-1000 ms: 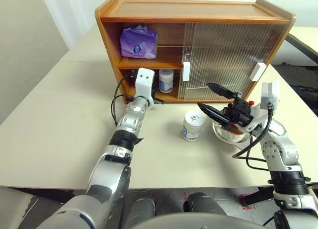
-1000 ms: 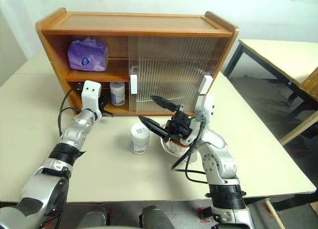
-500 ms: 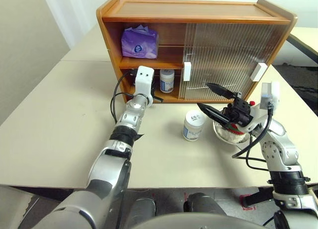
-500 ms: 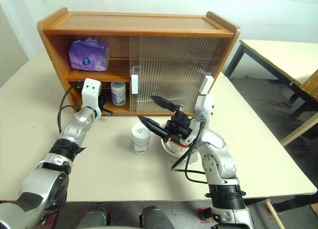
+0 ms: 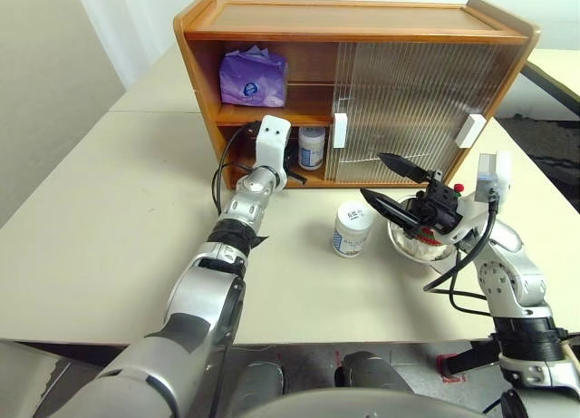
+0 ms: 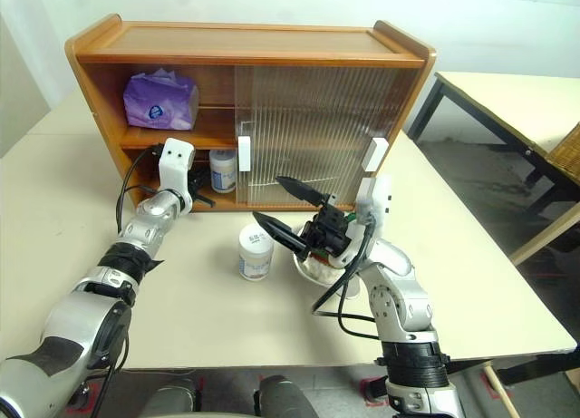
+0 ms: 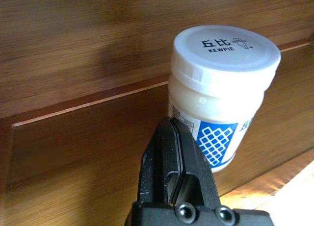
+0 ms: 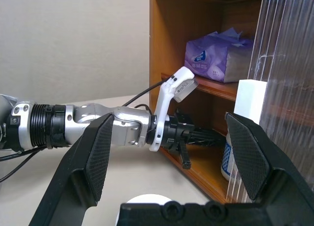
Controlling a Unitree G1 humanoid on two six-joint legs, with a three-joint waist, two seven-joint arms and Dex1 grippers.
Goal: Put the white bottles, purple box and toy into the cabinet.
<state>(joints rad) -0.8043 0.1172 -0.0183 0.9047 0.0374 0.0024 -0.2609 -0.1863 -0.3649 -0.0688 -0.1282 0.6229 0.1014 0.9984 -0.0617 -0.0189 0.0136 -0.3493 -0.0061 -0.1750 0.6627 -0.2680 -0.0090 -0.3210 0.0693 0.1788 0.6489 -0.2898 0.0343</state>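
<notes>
Nearest, the right hand (image 5: 391,184) hovers wide open over a steel bowl (image 5: 419,244), in front of the cabinet (image 5: 353,24); one white bottle (image 5: 352,229) stands on the counter (image 5: 109,218) beside it. The left hand (image 7: 175,152), closed and empty, nudges the other bottle (image 7: 221,93) along the cabinet's lower shelf. The purple box (image 5: 254,77) sits above. Next, the counter bottle probably needs grasping.
</notes>
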